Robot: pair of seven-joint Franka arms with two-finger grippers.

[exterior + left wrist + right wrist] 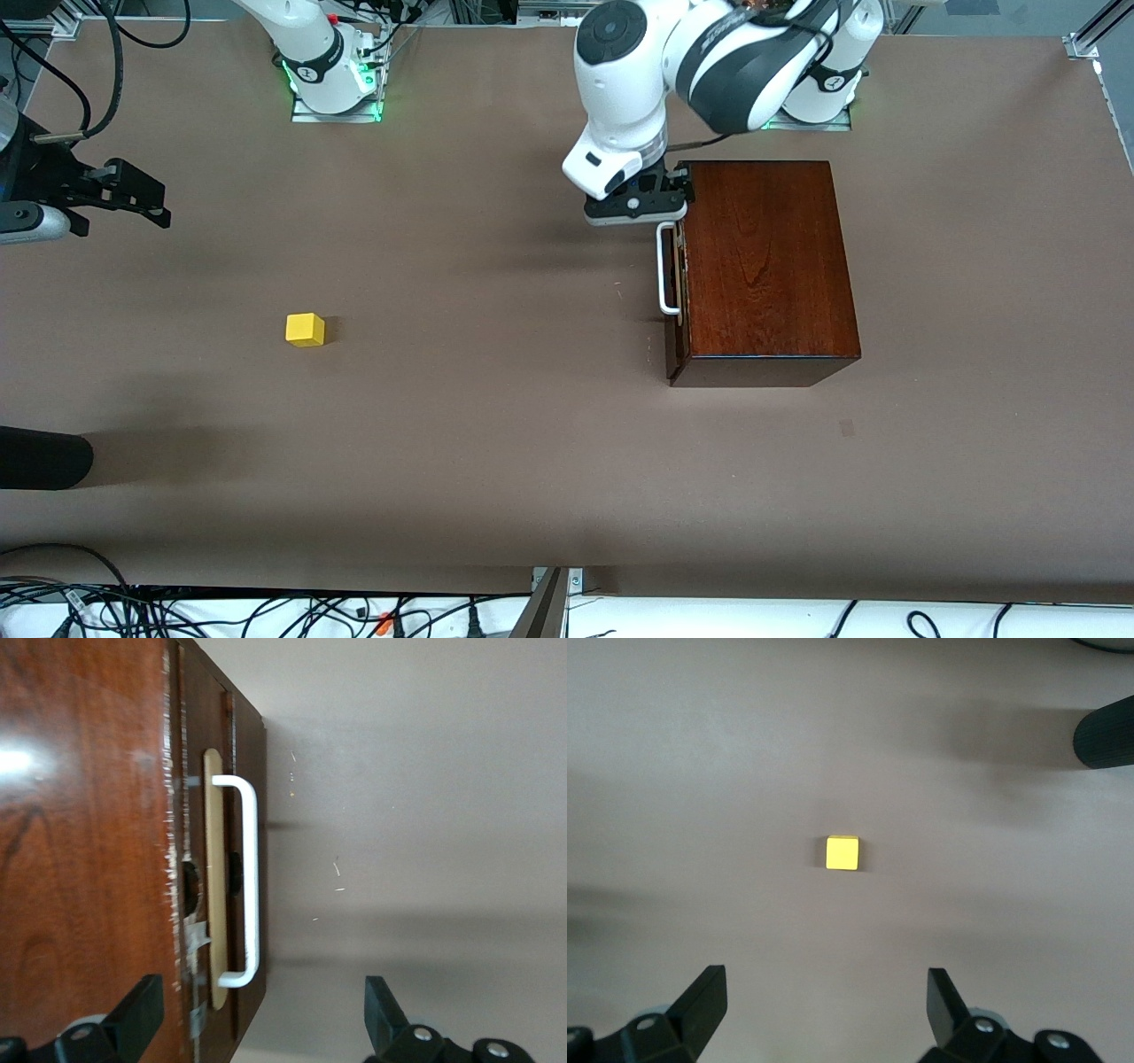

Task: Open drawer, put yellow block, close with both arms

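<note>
Brown matting covers the desk [496,461] from end to end, with cables trailing off the edge nearest the front camera. On it sit only two things that matter to me: the box [766,266] toward my left arm's end, and the block [305,329] lying alone, well apart from it, toward my right arm's end.

My left gripper [261,1014] hangs over the spot just in front of the drawer [221,895], above the end of the handle [251,877] that lies farther from the front camera. Its jaws stand wide and hold nothing. One fingertip shows over the box top and the other over bare desk, so the handle lies between their lines, but I do not touch it.

My right gripper [824,1005] waits at the edge of the front view, high over the desk at its own end. Its jaws are wide open too and empty. The block sits in the middle of its wrist view, untouched on the matting.

As I judge it, nothing of the task is done yet. The drawer front looks shut, or very nearly so; a thin pale line shows beside it, and I cannot tell whether that is a gap. Still to come: take the handle, pull the drawer out, pick up the block, drop it in, then push the drawer shut with both arms.
</note>
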